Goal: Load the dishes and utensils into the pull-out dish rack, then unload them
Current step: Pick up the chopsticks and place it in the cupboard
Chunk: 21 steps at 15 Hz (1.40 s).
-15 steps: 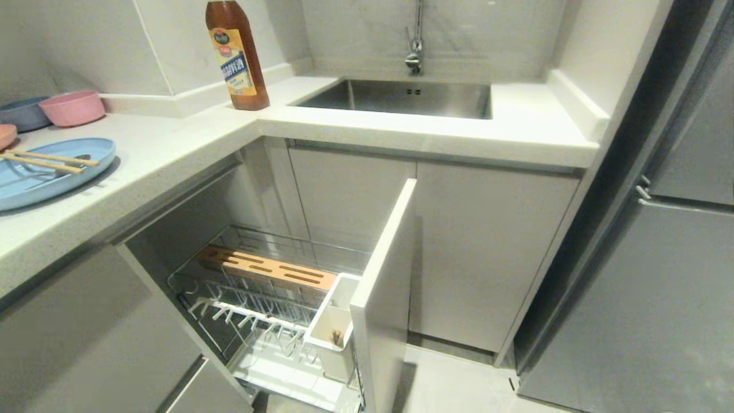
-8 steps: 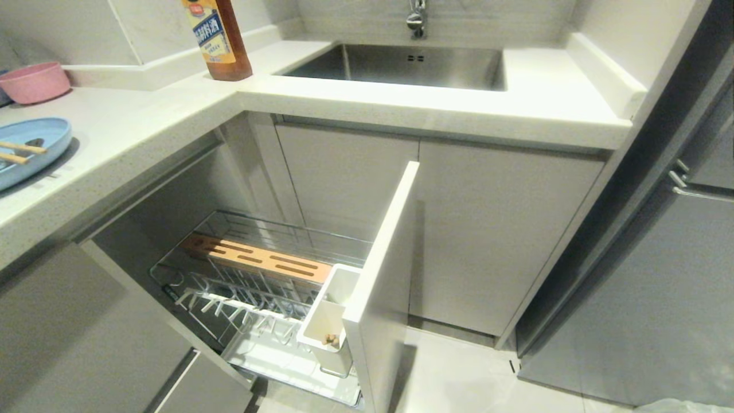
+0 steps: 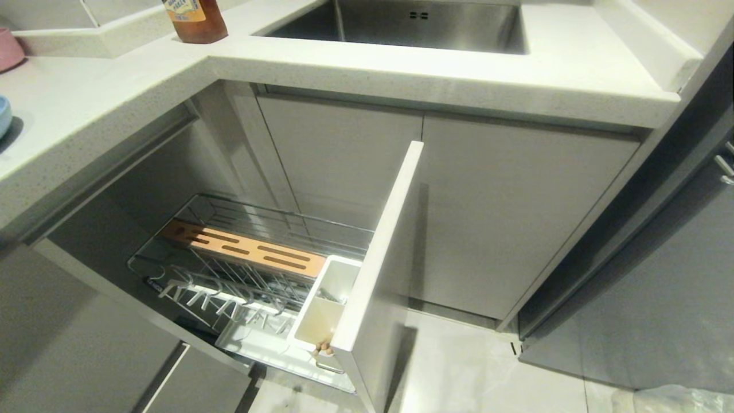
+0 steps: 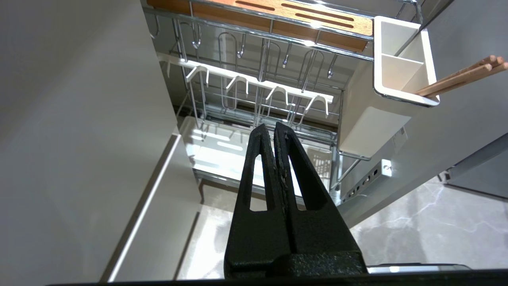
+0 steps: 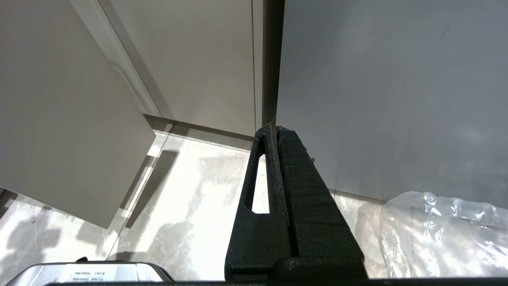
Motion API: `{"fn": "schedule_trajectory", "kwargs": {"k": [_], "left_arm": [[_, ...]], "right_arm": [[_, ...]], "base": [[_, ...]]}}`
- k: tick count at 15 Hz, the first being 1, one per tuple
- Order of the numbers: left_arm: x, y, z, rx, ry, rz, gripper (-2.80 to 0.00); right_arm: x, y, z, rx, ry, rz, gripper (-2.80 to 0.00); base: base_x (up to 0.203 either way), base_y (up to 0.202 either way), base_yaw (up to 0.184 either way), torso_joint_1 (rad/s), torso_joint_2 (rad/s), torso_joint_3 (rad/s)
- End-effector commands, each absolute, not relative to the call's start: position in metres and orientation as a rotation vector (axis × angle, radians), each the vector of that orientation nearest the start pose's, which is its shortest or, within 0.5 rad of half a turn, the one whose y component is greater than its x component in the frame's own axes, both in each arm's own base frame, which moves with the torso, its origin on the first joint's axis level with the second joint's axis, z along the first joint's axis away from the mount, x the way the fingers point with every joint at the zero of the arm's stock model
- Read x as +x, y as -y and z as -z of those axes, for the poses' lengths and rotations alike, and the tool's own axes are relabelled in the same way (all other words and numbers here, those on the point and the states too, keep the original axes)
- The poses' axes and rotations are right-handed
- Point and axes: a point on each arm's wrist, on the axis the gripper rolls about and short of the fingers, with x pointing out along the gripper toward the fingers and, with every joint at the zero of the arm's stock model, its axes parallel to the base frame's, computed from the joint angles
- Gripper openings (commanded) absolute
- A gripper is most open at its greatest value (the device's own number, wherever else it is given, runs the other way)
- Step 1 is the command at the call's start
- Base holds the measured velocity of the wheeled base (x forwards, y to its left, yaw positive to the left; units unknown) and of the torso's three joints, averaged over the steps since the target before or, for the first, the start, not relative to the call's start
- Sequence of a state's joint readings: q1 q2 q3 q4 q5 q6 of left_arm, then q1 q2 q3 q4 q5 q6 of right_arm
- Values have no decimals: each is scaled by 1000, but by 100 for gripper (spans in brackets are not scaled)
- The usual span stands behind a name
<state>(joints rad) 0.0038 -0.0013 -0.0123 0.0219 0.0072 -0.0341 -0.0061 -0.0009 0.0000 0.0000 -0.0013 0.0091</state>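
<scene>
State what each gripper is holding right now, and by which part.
Nothing is held. The left gripper is shut on nothing above the pull-out dish rack; the right gripper is shut on nothing over the floor.

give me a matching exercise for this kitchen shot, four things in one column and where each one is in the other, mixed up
Things:
1. chopsticks
2. slotted wood strip
3. brown bottle
4. clear plastic bag

Places:
A. on the countertop beside the sink
B. on the floor
C. standing in the white utensil box
D. along the far side of the pull-out dish rack

Pairs: 1-C, 2-D, 3-A, 4-B
</scene>
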Motion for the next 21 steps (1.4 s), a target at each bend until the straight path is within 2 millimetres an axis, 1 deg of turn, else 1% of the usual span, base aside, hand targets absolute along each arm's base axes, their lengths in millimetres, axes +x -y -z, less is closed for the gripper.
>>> {"fn": "schedule_trajectory", "kwargs": {"k": [1,21], "left_arm": [[-24,0,-77,-48,-7,-12,-280],[-24,0,-77,-57,-7,-12,-280]], "right_arm": [[-23,0,-75,9,0,8,-280],[-23,0,-75,9,0,8,-280]], "base": [[0,0,0,2,2,-57],[0,0,0,0,0,-1]]}}
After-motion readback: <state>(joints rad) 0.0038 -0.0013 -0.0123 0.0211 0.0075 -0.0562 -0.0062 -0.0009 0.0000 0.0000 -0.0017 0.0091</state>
